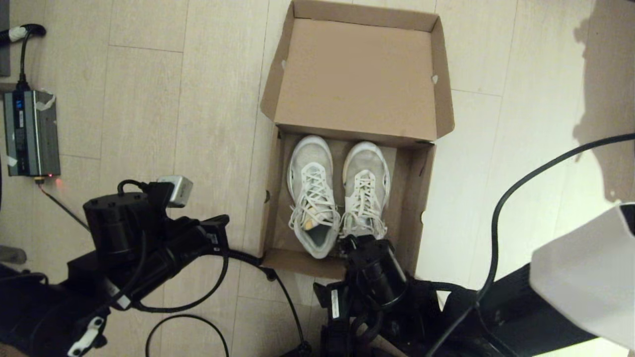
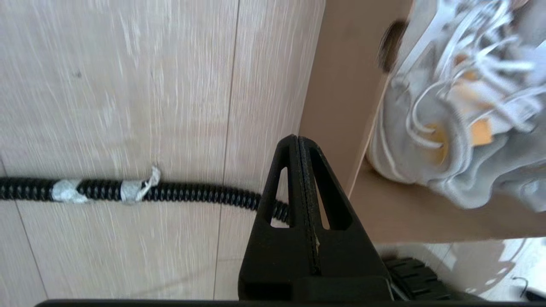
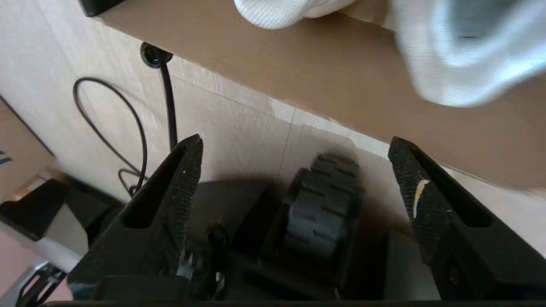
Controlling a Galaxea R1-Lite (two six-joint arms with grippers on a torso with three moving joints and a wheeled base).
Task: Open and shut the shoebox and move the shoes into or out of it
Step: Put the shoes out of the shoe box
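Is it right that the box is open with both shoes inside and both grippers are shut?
Not quite. The box is open with both shoes inside, but only the left gripper is shut. The right wrist view shows the right gripper open.

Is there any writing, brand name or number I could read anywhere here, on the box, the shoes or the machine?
None can be read.
Shoebox: plain cardboard, no print showing.
Shoes: no legible brand; only small yellow patches.
White sticker on the right arm: dark marks, too small to read.
Grey power unit on the floor: a small blue panel, too small to read.
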